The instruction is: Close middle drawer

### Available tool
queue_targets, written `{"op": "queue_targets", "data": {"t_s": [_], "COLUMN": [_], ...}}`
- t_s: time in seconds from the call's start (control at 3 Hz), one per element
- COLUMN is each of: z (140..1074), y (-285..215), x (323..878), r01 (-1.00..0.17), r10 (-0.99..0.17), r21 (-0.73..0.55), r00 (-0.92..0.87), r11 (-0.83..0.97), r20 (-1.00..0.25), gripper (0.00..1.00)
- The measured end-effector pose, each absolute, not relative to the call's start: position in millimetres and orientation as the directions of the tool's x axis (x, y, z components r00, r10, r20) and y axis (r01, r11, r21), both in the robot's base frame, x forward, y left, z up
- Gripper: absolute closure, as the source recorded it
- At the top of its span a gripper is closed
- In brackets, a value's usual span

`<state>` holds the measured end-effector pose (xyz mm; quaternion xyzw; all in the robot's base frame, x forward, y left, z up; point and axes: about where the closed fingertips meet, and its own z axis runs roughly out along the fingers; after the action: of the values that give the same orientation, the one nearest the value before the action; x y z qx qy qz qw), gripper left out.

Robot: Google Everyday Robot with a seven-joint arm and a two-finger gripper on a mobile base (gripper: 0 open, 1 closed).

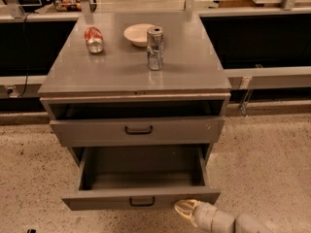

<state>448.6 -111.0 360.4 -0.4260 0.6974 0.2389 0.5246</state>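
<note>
Approach step: the end effector [187, 208], closed, sits near the right end of the pulled-out middle drawer [141, 197]; next, press its front squarely inward.

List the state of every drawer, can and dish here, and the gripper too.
middle drawer: pulled far out, inside looks empty.
top drawer: slightly ajar, dark gap behind its front.
red can: lying on its side.
silver can: standing upright.
bowl: right way up.
gripper: low, by the right part of the middle drawer's front; contact unclear.
</note>
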Motion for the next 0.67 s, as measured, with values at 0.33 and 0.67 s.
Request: {"op": "queue_targets", "data": {"t_s": [0.33,0.67], "z": [369.0,379.3], "y": [-110.6,-113.6], "x": [475.5,509.2], "r01": [-0.840,-0.833], "r10": [-0.365,-0.396], "r21": [-0.171,-0.226], "r00": [-0.035,0.009], "r11": [0.516,0.505], "r20": [-0.930,-0.918], "gripper": [1.00,1.00]}}
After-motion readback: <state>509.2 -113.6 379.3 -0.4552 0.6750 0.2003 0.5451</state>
